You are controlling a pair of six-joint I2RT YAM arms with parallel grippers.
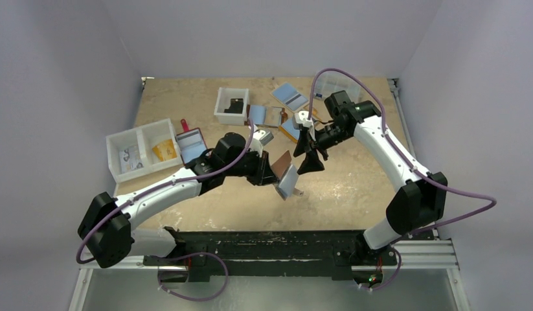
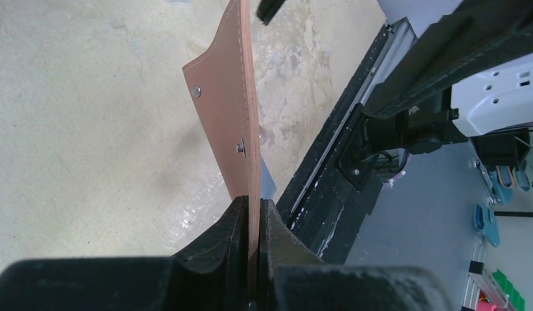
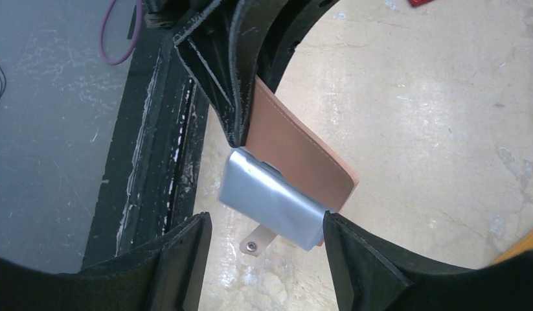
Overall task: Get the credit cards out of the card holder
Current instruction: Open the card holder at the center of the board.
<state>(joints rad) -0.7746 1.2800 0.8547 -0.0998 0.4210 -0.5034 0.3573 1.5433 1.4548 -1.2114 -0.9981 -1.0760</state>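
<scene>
Left arm stretched toward mid-table, I had the left claw clamped on the tan card holder, held edge-up above the table. The right arm bent inward, the right claw spread wide just short of the light blue inner sleeves jutting from the holder.

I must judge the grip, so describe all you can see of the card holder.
The card holder is slim, tan and leather-like, with pale stitching along its edge and two metal studs on its outer face. A small tab with a snap hangs from it. The left gripper clamps one end and holds it tilted above the table, between the arms. Glossy grey-blue inner sleeves stick out of it, just beyond the fingertips of the open right gripper.
</scene>
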